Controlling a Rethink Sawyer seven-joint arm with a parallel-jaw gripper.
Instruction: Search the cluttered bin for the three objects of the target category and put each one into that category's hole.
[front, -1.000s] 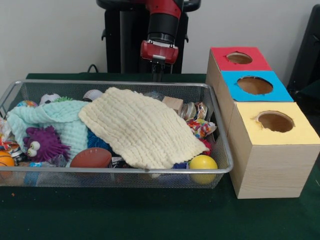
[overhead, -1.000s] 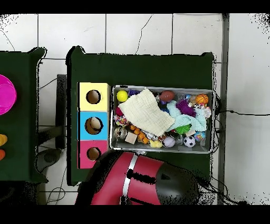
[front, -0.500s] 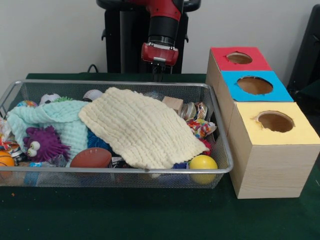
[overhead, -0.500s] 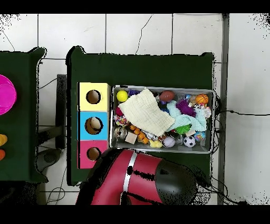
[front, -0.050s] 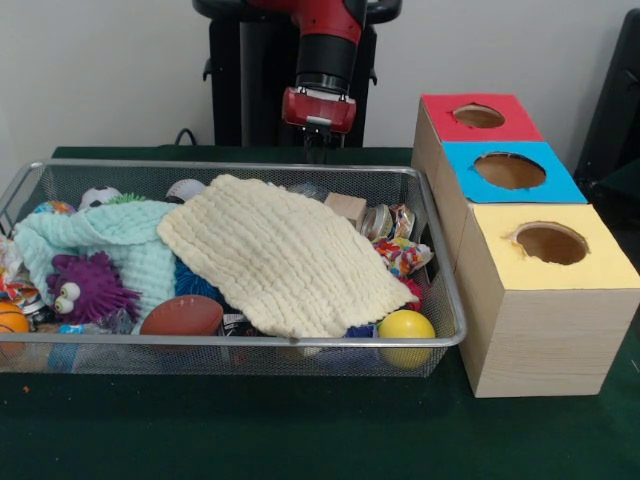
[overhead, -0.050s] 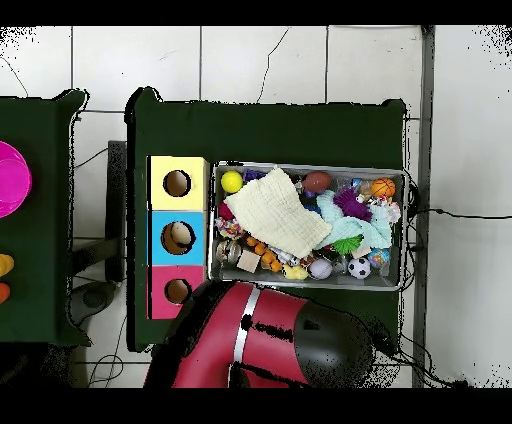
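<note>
The gripper (front, -0.050s: 316, 150) is being held up behind the far side of the wire bin (front, -0.050s: 447, 290). Whether it is spread or pressed together cannot be told. The bin is lying in front of it and lower down, with its long side running left to right. Much of the pile is being hidden by a cream cloth (front, -0.050s: 280, 255) and a mint cloth (front, -0.050s: 125, 240). A yellow ball (front, -0.050s: 406, 326) and a brown football (front, -0.050s: 182, 316) are lying at the near rim. Which toys are wanted cannot be told. The yellow hole (front, -0.050s: 551, 243), blue hole (front, -0.050s: 510, 170) and red hole (front, -0.050s: 479, 116) are waiting just beside the bin.

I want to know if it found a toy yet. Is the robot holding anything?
Nothing seems held. The gripper hangs behind the bin, with nothing visible in it.
</note>
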